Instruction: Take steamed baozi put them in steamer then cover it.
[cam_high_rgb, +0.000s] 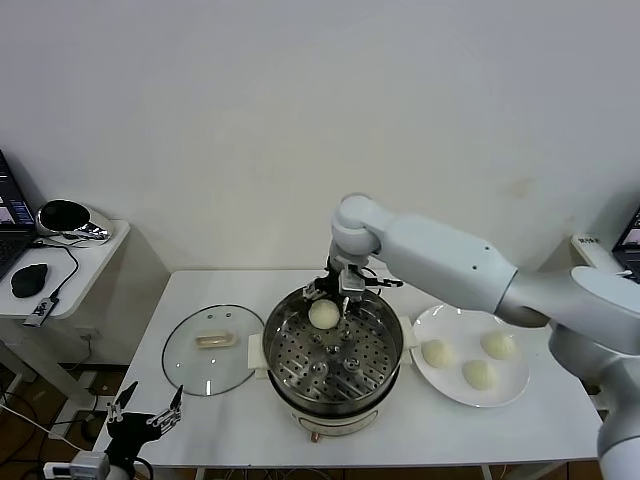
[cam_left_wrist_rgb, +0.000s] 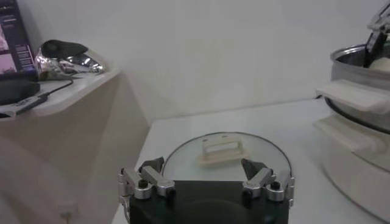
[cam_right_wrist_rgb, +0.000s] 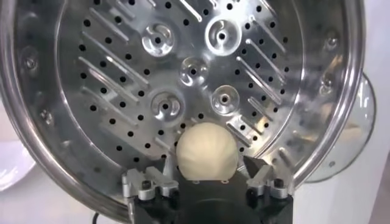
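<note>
The steel steamer (cam_high_rgb: 384, 336) stands mid-table on its white base. One baozi (cam_high_rgb: 323, 314) lies on its perforated tray (cam_right_wrist_rgb: 183, 67) near the far rim. My right gripper (cam_high_rgb: 332, 291) hangs just over that bun and is open. In the right wrist view its fingertips (cam_right_wrist_rgb: 255, 165) stand clear of the baozi (cam_right_wrist_rgb: 206, 151) on both sides. Three more baozi (cam_high_rgb: 479, 374) sit on the white plate (cam_high_rgb: 500, 397) to the right. The glass cover (cam_high_rgb: 190, 360) with its cream handle lies flat to the steamer's left. My left gripper (cam_high_rgb: 145, 410) is parked open off the table's front left corner.
From the left wrist view, the open left gripper (cam_left_wrist_rgb: 205, 167) faces the cover (cam_left_wrist_rgb: 183, 159), with the steamer (cam_left_wrist_rgb: 359, 122) beyond it. A side table (cam_high_rgb: 70, 255) at far left holds a mouse and a shiny object. A wall closes the back.
</note>
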